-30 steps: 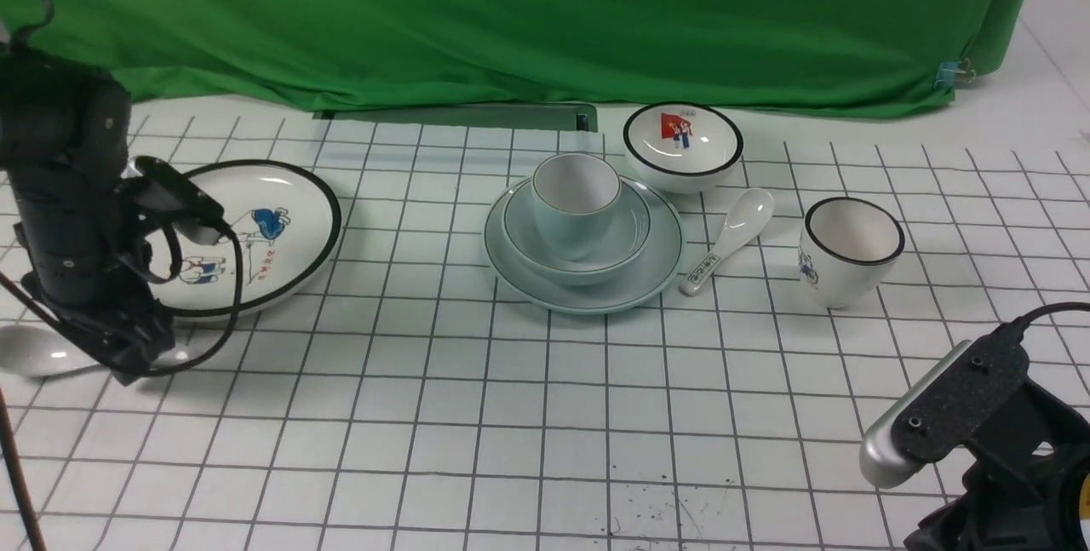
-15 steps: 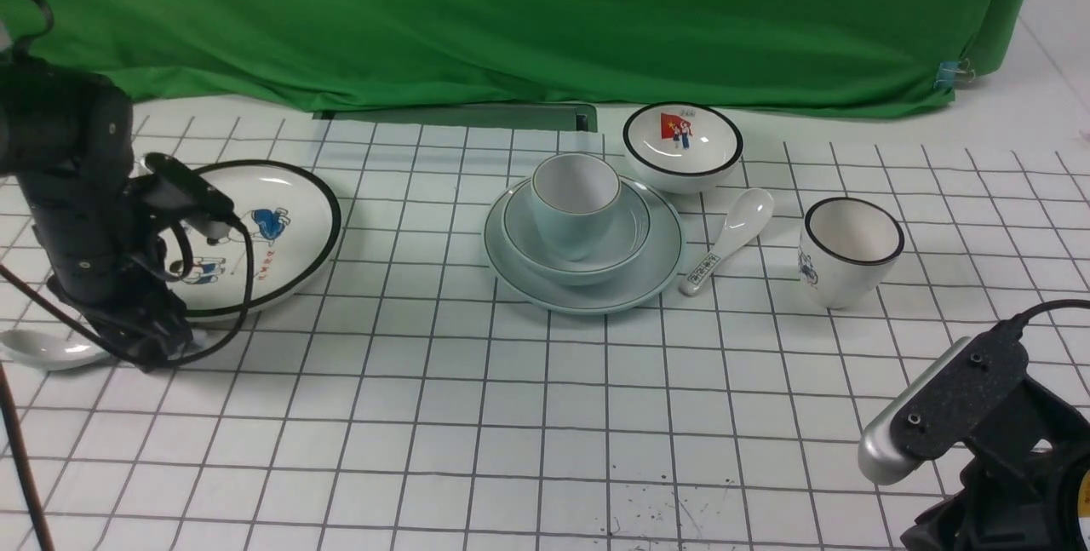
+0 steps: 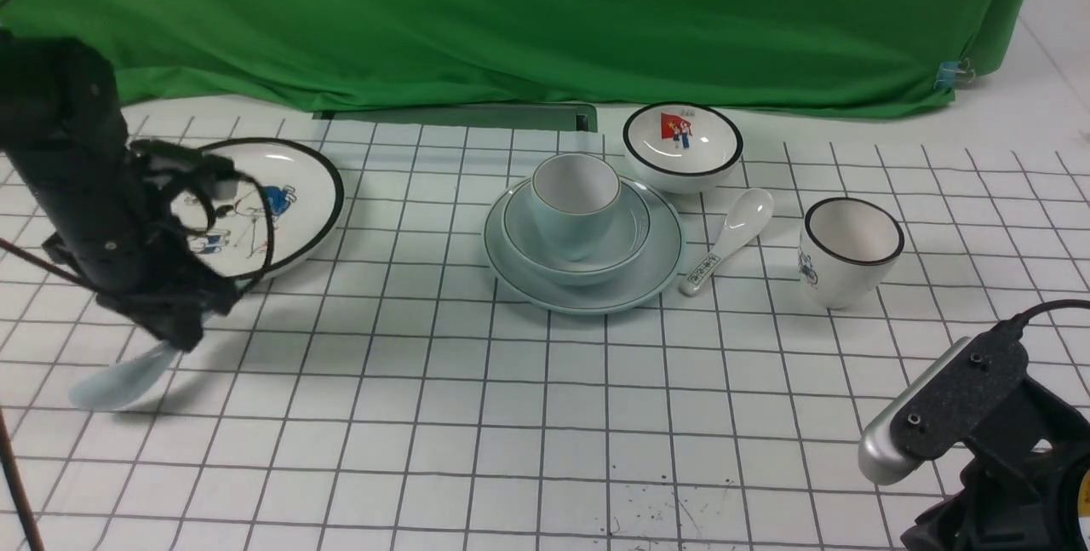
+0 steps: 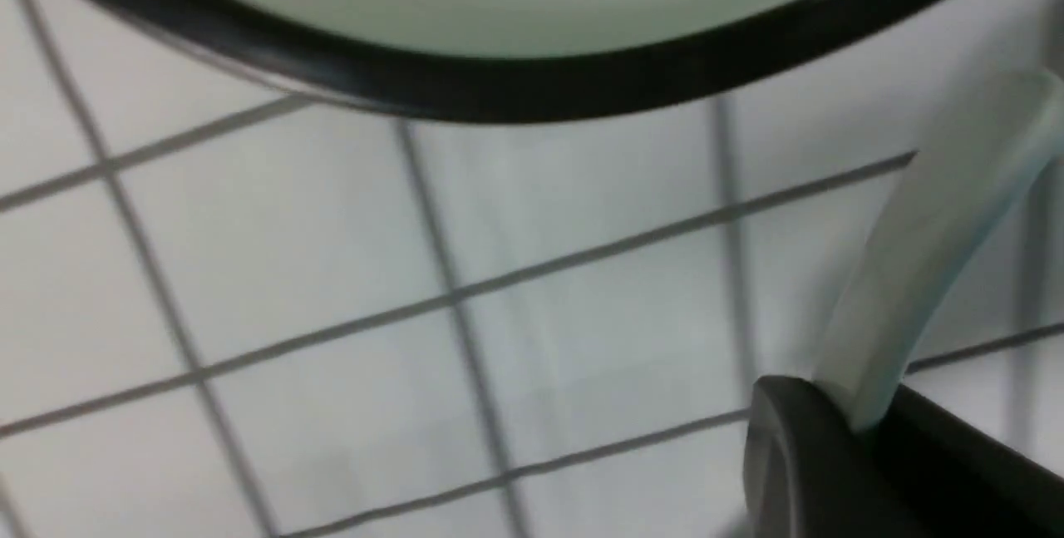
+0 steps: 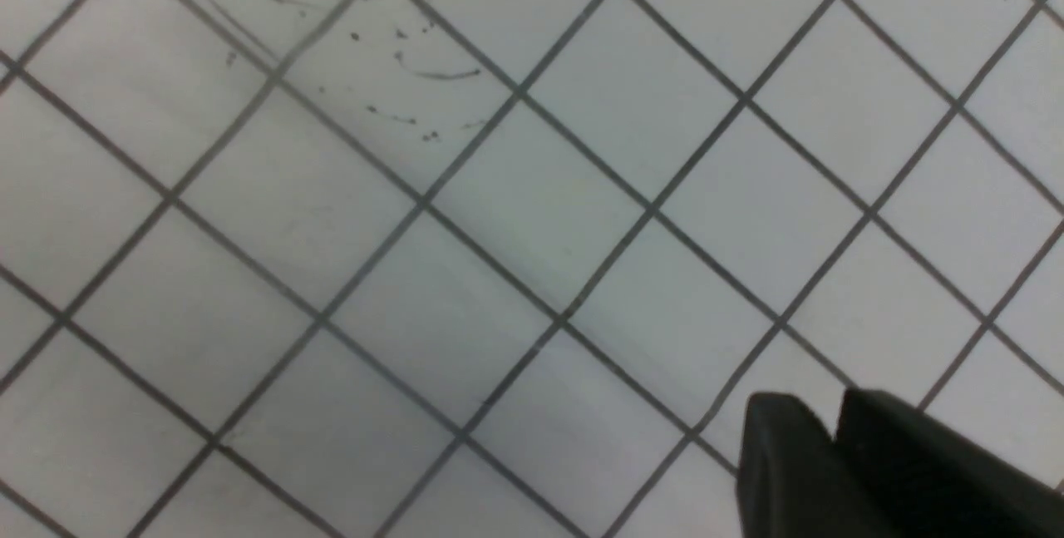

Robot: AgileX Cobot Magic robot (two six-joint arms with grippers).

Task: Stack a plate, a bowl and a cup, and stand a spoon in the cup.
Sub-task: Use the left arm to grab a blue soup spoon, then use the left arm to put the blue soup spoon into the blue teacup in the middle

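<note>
Spoon (image 3: 119, 382) was held by handle in closed left gripper (image 3: 174, 338); carry to cup (image 3: 575, 193), upright lowering judged next.

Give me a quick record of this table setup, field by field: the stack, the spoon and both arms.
stack: cup in bowl on plate, centred
cup contents: empty
spoon: handle pinched by left gripper, bowl end tilted down, blurred
right gripper: part open, holding nothing
other items: cartoon plate, printed spoon, black-rimmed bowl, black-rimmed cup
</note>
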